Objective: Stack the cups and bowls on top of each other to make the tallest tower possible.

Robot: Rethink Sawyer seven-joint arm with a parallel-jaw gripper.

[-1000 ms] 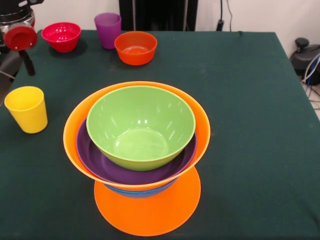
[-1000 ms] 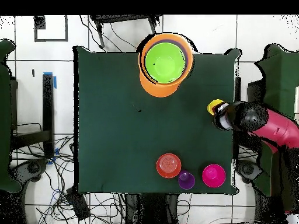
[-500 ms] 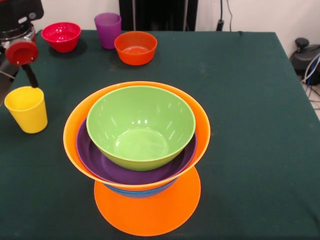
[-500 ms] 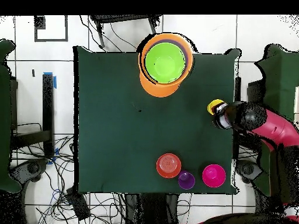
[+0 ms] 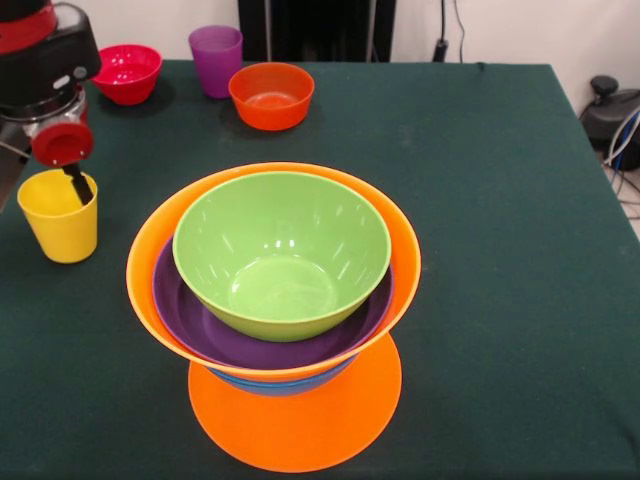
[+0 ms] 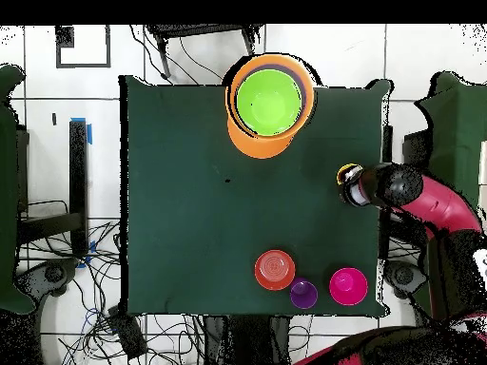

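The dark green table [image 5: 500,200] carries the tower [image 5: 275,300]: an upturned large orange bowl at the bottom, a sliver of blue bowl above it, then a second large orange bowl holding the purple bowl and the green bowl [image 5: 282,250]. At the table's far edge, well apart from the tower, stand the orange-red bowl [image 5: 271,95], the pink-red bowl [image 5: 125,72] and the purple cup [image 5: 216,58]. The yellow cup [image 5: 60,215] stands upright beside the tower, with the gripper [image 5: 75,180] at its rim, one dark finger reaching inside; I cannot tell how far it is open.
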